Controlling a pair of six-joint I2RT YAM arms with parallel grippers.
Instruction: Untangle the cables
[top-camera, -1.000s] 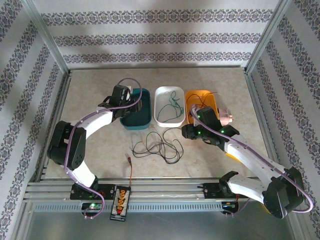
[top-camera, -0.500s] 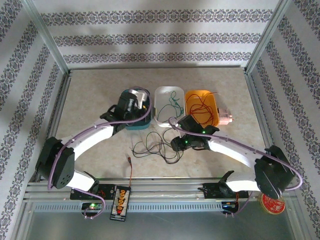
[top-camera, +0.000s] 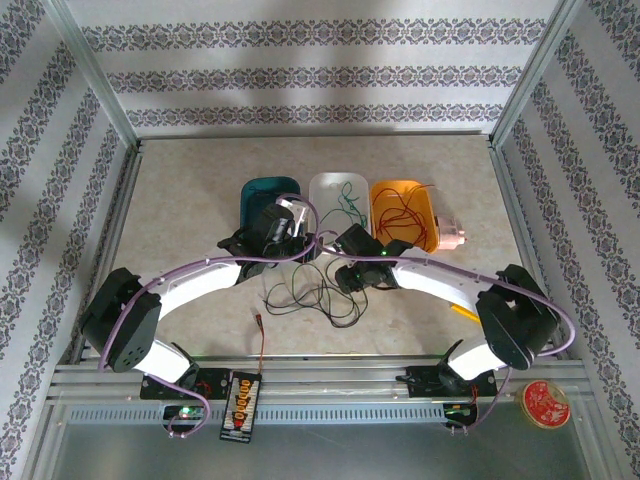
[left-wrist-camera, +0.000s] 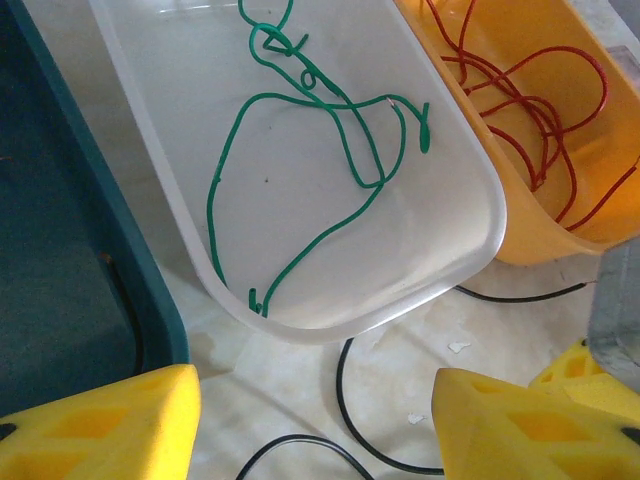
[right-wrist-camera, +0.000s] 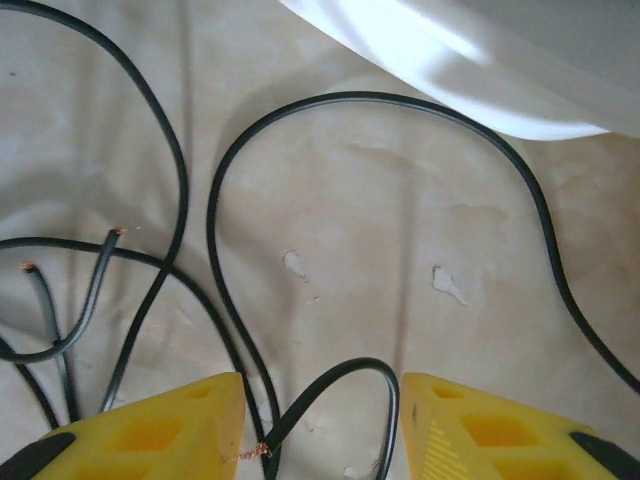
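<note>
Several black cables (top-camera: 322, 297) lie tangled on the table in front of three bins. A green cable (left-wrist-camera: 345, 130) rests in the white bin (top-camera: 338, 183), and a red cable (left-wrist-camera: 520, 100) in the orange bin (top-camera: 428, 210). My left gripper (left-wrist-camera: 315, 420) hovers open at the white bin's near end, above a black strand (left-wrist-camera: 345, 400), with nothing between its fingers. My right gripper (right-wrist-camera: 320, 420) is open low over the tangle. A black loop (right-wrist-camera: 385, 375) with a bare copper end lies between its yellow fingers (right-wrist-camera: 190, 420).
The teal bin (top-camera: 262, 192) stands left of the white one. A pale pink object (top-camera: 453, 237) sits right of the orange bin. A black board with orange plugs (top-camera: 240, 405) and its red-black lead (top-camera: 262, 335) lie at the near rail. The two grippers are close together.
Both arms swung to the middle: the left gripper left the teal bin for the white bin's near end, the right came from the orange bin down to the black tangle.
</note>
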